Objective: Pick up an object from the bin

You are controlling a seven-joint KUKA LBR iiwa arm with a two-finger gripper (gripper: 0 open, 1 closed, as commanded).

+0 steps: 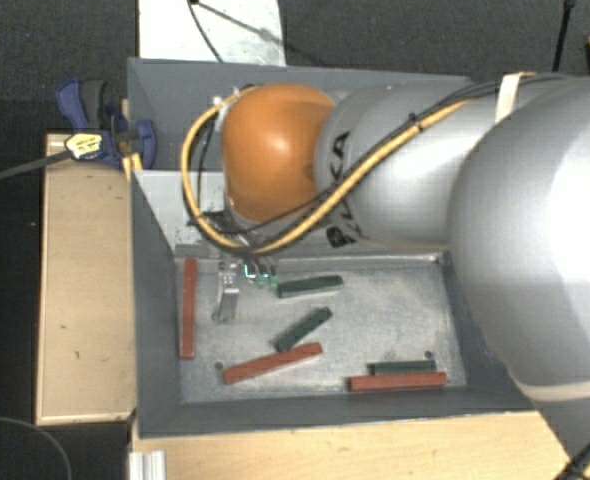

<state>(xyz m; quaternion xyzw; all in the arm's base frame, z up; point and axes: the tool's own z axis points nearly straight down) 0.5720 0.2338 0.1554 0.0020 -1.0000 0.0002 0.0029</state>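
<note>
The gripper point(227, 298) hangs low beside the left red bar point(187, 308) — probably lining up a pick — its spread I cannot tell.

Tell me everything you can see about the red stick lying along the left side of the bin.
The red stick is a long, thin, straight bar, brick red and matte, perhaps wood or plastic. It lies flat on the bin floor, running close along the left wall; whether they touch is unclear. Nothing lies on it. The gripper is just to its right, apart from it.
</note>
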